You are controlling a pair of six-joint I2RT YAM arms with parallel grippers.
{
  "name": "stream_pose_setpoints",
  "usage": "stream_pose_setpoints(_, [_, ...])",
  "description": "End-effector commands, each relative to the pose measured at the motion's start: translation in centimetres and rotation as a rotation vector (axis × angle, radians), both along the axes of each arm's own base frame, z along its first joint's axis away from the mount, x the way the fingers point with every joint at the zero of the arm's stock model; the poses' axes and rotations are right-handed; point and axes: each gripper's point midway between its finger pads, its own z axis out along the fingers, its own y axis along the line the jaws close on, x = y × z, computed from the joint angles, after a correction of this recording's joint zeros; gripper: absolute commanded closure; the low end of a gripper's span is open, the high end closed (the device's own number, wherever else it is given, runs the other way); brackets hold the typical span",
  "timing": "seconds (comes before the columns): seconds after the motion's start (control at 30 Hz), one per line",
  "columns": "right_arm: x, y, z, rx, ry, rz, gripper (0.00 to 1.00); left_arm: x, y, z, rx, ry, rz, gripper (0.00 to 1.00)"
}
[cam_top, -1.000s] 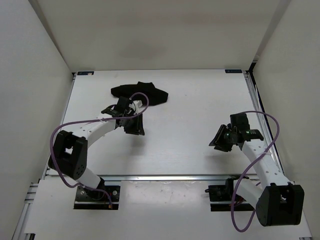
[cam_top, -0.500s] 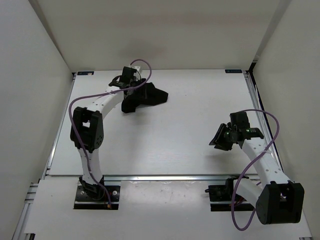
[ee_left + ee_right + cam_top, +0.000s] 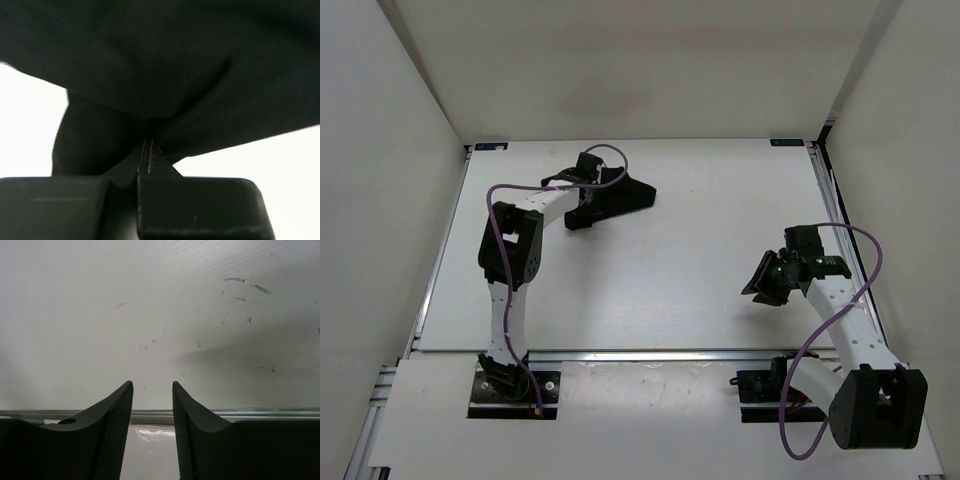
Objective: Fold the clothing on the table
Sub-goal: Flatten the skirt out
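Left end effector (image 3: 145, 152) closed; right end effector (image 3: 152, 390) spread.

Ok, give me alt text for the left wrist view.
The left gripper is shut on a fold of the plain black soft-fabric clothing, which fills most of the frame over the flat white table.
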Motion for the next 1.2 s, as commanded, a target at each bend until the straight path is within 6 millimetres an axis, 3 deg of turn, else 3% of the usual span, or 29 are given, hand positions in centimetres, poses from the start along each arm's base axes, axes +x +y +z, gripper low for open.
stream_pose_setpoints(0.0, [1.4,0.2,2.2,0.033,-0.077,0.001,0.57,-4.5,-4.1,-1.3,-0.033,0.097,-0.118,1.0])
stream_pose_setpoints(0.07, [1.7,0.6,2.2,0.042,-0.092,0.024,0.58,-7.6,-6.6,-1.8,-0.081,0.153,-0.189,1.0])
stream_pose_setpoints(0.1, [1.9,0.7,2.2,0.04,-0.088,0.026,0.58,-9.4,-8.8,-2.2,-0.121,0.184,-0.247,1.0])
stream_pose_setpoints(0.2, [2.5,1.7,1.9,0.071,-0.077,0.056,0.58,-15.3,-12.1,-3.0,-0.191,0.288,-0.367,1.0])
stream_pose_setpoints(0.33, [4.0,2.6,2.0,0.075,-0.092,0.105,0.58,-20.2,-16.2,-1.7,-0.352,0.398,-0.476,1.0])
stream_pose_setpoints(0.4, [5.2,3.3,2.9,0.101,-0.13,0.133,0.59,-20.3,-17.8,0.3,-0.445,0.372,-0.497,1.0])
stream_pose_setpoints(0.47, [5.6,4.3,2.5,0.13,-0.104,0.165,0.58,-19.4,-18.4,2.4,-0.497,0.319,-0.477,0.99])
stream_pose_setpoints(0.6, [6.5,6.7,2.3,0.153,-0.09,0.231,0.59,-13.7,-16.1,8.9,-0.562,0.124,-0.363,0.95])
stream_pose_setpoints(0.7, [7.0,9.3,2.4,0.201,-0.087,0.279,0.59,-10.8,-12.2,11.4,-0.523,0.055,-0.277,0.93])
stream_pose_setpoints(0.77, [7.7,11.0,1.7,0.226,-0.068,0.305,0.59,-9.4,-8.8,11.9,-0.504,0.023,-0.205,0.93])
stream_pose_setpoints(0.8, [8.4,11.8,2.2,0.242,-0.083,0.31,0.59,-9.3,-7.7,11.9,-0.495,0.018,-0.187,0.92])
stream_pose_setpoints(0.83, [8.6,13.2,1.4,0.25,-0.043,0.327,0.58,-8.9,-5.5,11.9,-0.512,0.01,-0.136,0.93])
stream_pose_setpoints(0.9, [9.6,14.9,1.6,0.275,-0.037,0.357,0.57,-8.9,-3.6,11.3,-0.535,0.018,-0.086,0.93])
stream_pose_setpoints(0.93, [10.6,15.8,2.3,0.275,-0.062,0.37,0.56,-9.3,-3.1,10.8,-0.538,0.025,-0.081,0.93])
stream_pose_setpoints(1.0, [11.7,17.2,1.3,0.262,-0.038,0.391,0.57,-9.9,-2.3,10.0,-0.537,0.037,-0.065,0.95])
stream_pose_setpoints(1.03, [12.4,17.9,2.3,0.277,-0.05,0.402,0.6,-10.3,-2.6,9.9,-0.536,0.038,-0.073,0.96])
stream_pose_setpoints(1.1, [13.1,18.8,2.1,0.28,-0.029,0.417,0.63,-11.4,-3.4,9.3,-0.532,0.055,-0.1,0.98])
stream_pose_setpoints(1.17, [13.9,19.4,3.1,0.257,-0.062,0.437,0.64,-13.1,-4.6,8.2,-0.531,0.101,-0.138,1.0])
